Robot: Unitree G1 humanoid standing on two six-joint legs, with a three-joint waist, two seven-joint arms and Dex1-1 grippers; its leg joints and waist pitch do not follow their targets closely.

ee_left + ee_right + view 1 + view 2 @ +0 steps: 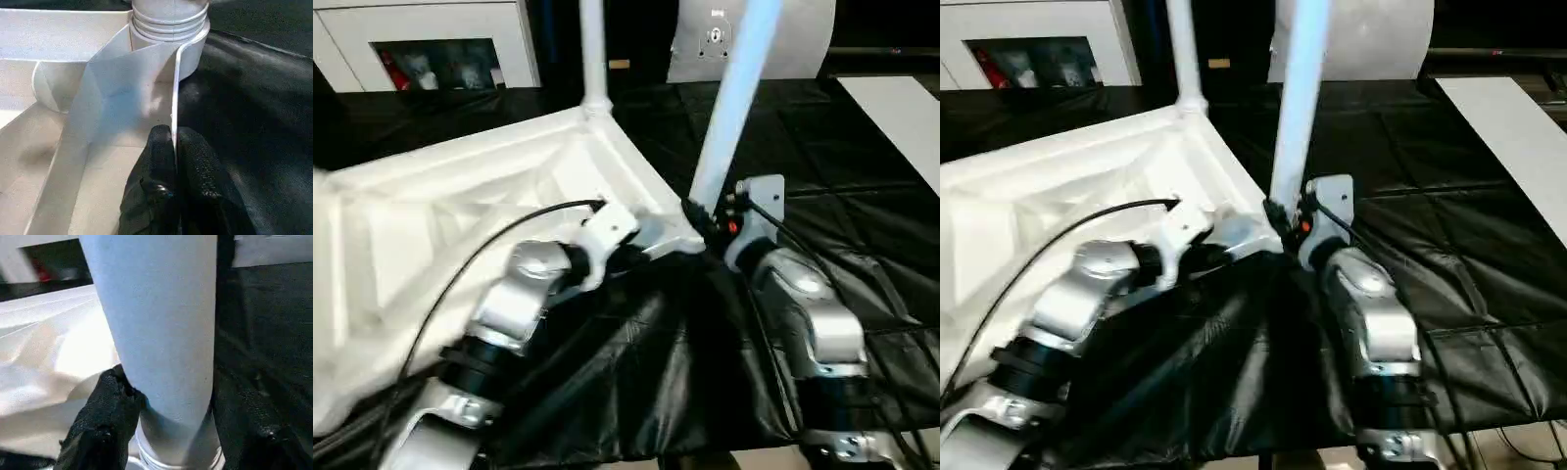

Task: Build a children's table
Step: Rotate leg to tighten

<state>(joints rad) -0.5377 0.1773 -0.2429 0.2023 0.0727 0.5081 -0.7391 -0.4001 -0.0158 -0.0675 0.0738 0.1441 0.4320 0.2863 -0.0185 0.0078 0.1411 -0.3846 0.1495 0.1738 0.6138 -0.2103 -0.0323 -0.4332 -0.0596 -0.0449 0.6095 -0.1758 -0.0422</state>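
The white table top (460, 206) lies upside down on the black-covered worktable, ribs facing up. One white leg (593, 49) stands in the far corner socket. A second leg (729, 108) rises tilted from the near right corner socket (168, 29). My left gripper (175, 147) is shut on the thin rim wall of the top just below that socket. My right gripper (166, 431) is shut around the base of the tilted leg (156, 333), one finger (105, 416) on each side.
Black sheeting (862, 196) covers the worktable to the right and front. A white cabinet (440, 39) stands at the back left, a white panel (901, 108) lies at the far right, and a white rounded object (803, 39) sits behind.
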